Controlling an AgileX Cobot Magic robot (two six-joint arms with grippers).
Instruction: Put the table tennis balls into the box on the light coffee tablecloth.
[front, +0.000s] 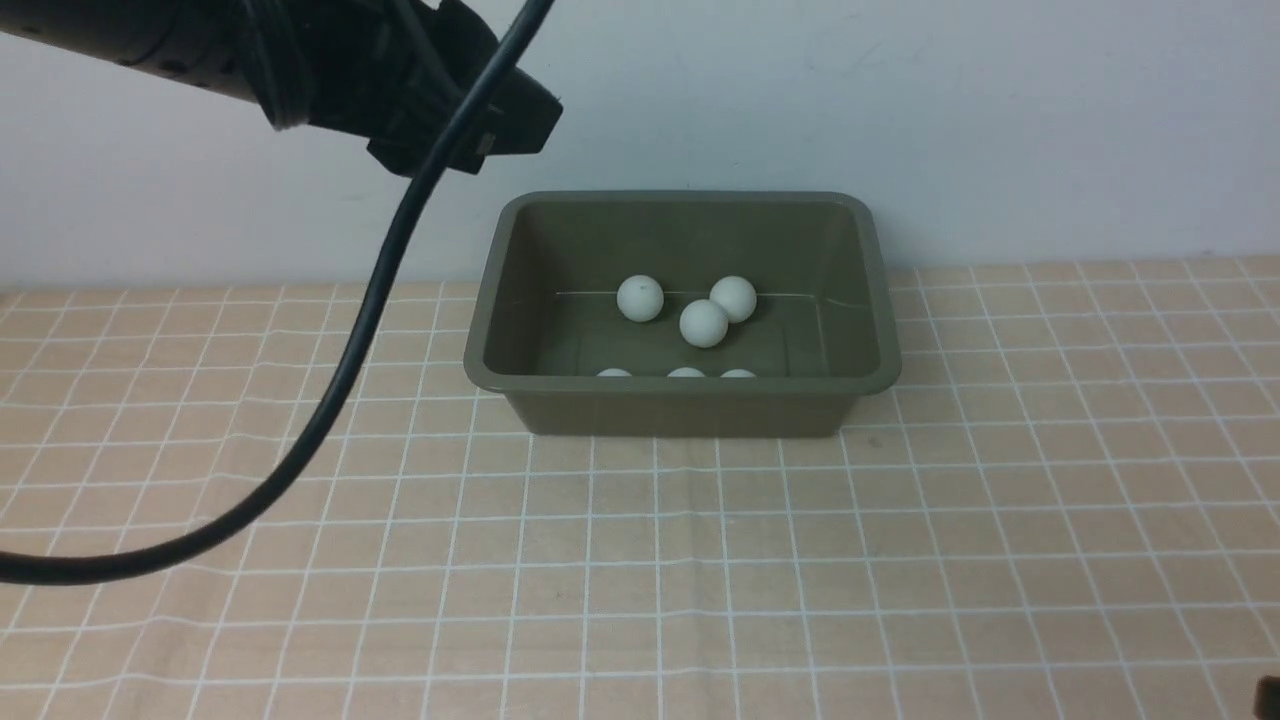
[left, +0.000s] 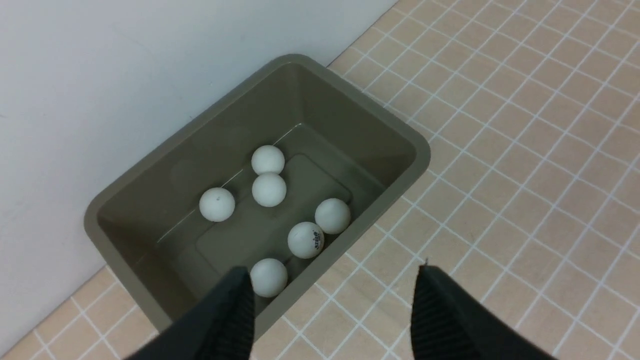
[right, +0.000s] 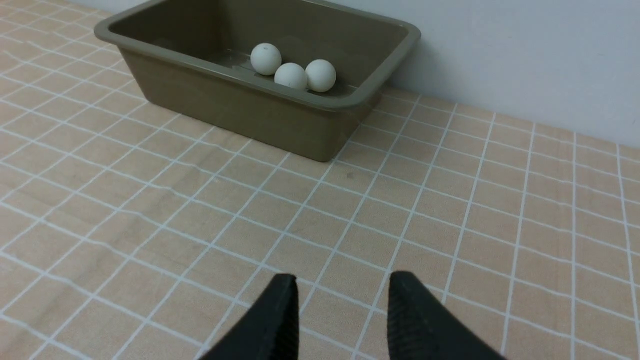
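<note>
- Table tennis balls (left: 269, 189): we count six, all inside the box (left: 125, 182); none shows on the tablecloth (front: 900, 560).
- In the left wrist view, three balls lie toward the box's wall-side edge and three along its near edge; two of the far three touch.
- The box sits at the back edge of the tablecloth, against the wall (front: 900, 120).
- Step in hand: we judge the loading done. Next move calls only for drawing both arms clear without knocking the box.
- Left gripper (left: 332, 310): raised above the box's near left corner, looking down into it; fingers apart, holding nothing.
- Right gripper (right: 342, 312): raised over the tablecloth's near right part, well apart from the box; half open, nothing between its fingers.
- A black cable (front: 340, 380) droops from the left arm across the cloth's left side.
</note>
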